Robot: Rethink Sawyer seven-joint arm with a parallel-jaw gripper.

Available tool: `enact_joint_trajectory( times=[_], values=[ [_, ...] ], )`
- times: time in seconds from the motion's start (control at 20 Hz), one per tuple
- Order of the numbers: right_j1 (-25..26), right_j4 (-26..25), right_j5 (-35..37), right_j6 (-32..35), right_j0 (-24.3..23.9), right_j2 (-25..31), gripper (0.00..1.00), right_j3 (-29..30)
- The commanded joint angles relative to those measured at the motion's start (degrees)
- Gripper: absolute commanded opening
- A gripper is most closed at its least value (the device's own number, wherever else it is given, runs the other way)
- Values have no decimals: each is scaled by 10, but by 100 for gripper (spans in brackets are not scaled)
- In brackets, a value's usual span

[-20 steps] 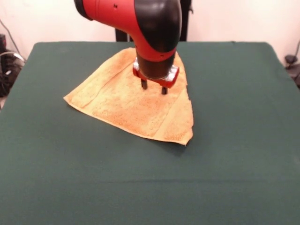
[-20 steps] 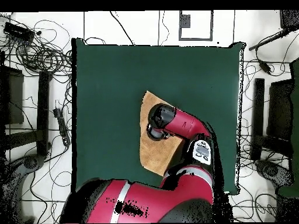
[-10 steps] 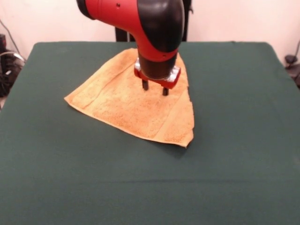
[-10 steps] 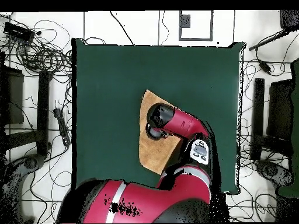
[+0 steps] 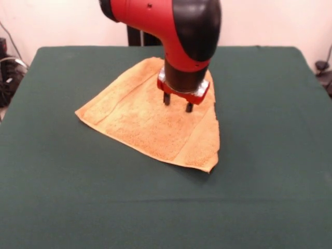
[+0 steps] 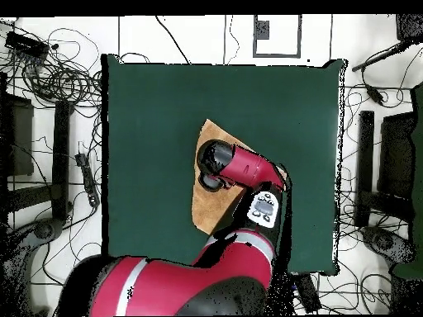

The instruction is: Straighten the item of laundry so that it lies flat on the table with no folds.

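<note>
No text, label, brand, number or sign can be read in either view.

The towel (image 5: 150,122) lies mid-table (image 5: 259,197), fingers (image 5: 166,98) pressed down on it.

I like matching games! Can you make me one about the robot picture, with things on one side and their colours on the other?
Things:
1. towel
2. table
3. arm
4. wall

Colours:
A. dark green
B. red and black
C. white
D. orange-tan

Right pairs: 1-D, 2-A, 3-B, 4-C
</note>
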Motion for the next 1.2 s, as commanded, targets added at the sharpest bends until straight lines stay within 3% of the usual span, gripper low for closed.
enact_joint_trajectory(
  times=[0.05, 0.4, 0.65, 0.85, 1.2],
  values=[
    [69, 69, -113, 211, 41, 64, 100, -69],
    [45, 52, -178, 147, 13, 99, 100, -6],
    [38, 34, -181, 131, 15, 101, 100, 23],
    [19, 28, -240, 95, -19, 150, 100, 71],
    [9, 21, -250, 75, -53, 197, 100, 97]
  ],
)
